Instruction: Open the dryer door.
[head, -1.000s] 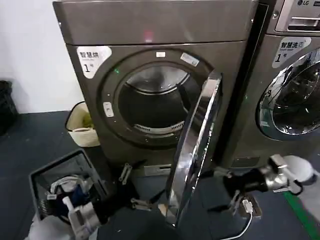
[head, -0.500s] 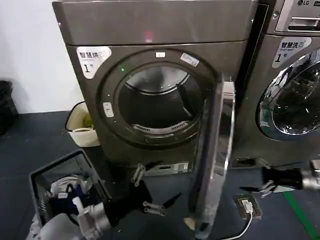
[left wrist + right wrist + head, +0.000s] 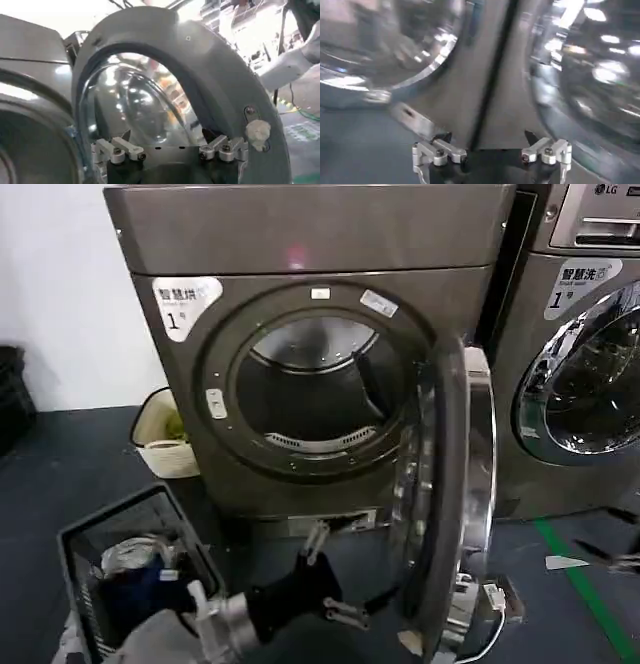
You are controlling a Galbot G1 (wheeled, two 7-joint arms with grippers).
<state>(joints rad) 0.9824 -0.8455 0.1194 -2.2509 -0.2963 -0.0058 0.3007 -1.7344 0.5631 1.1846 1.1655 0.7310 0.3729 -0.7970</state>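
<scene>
Dark floor (image 3: 60, 474) runs below a white wall. On it stands the grey dryer (image 3: 320, 334), its drum mouth exposed, beside a second chrome-doored machine (image 3: 580, 374). The dryer door (image 3: 450, 504) stands swung out on its right-side hinge, edge-on to the head camera, grey inner face towards the drum. A laundry basket (image 3: 110, 554) sits low on the left. The left claw (image 3: 335, 584), fingers apart and holding nothing, hovers just left of the door's lower inner face. The right claw (image 3: 490, 150) looks apart too, apparently facing the machines' fronts.

A white sticker (image 3: 184, 301) on the grey metal dryer front reads "1"; the neighbouring grey machine's panel (image 3: 603, 214) reads "LG".
</scene>
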